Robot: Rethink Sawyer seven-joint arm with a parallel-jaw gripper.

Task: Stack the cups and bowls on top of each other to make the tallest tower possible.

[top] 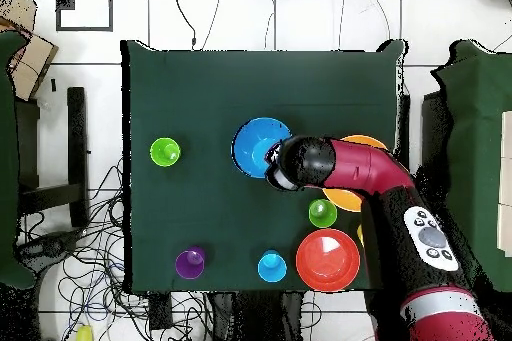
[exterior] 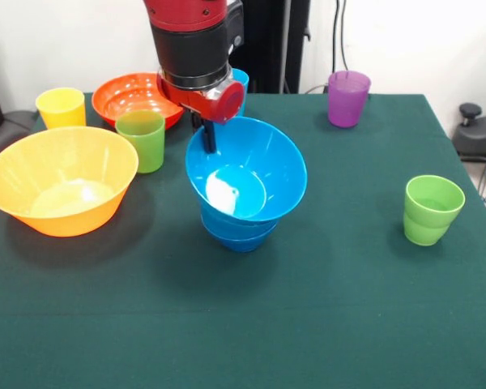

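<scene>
Dark green cloth (exterior: 324,324) covers the table, matte and flat, pale wall behind, white tiled floor with loose cables around it in the overhead view.

Centre: big blue bowl (exterior: 255,166), glossy, flared, tilted toward the camera and nested in a smaller blue bowl (exterior: 236,235) that stands on the cloth. Gripper (exterior: 208,134) reaches down at the far rim of the big bowl; a dark finger (exterior: 208,138) is visible inside the rim, but I cannot tell whether it clamps the wall.

Left near: yellow-orange bowl (exterior: 61,180), translucent, upright. Far left: orange-red bowl (exterior: 134,97), yellow cup (exterior: 61,107), green cup (exterior: 142,139) beside them. Blue cup (exterior: 240,79) behind the arm. Purple cup (exterior: 347,97) far right, translucent. Second green cup (exterior: 432,209) right, alone, seemingly doubled.
</scene>
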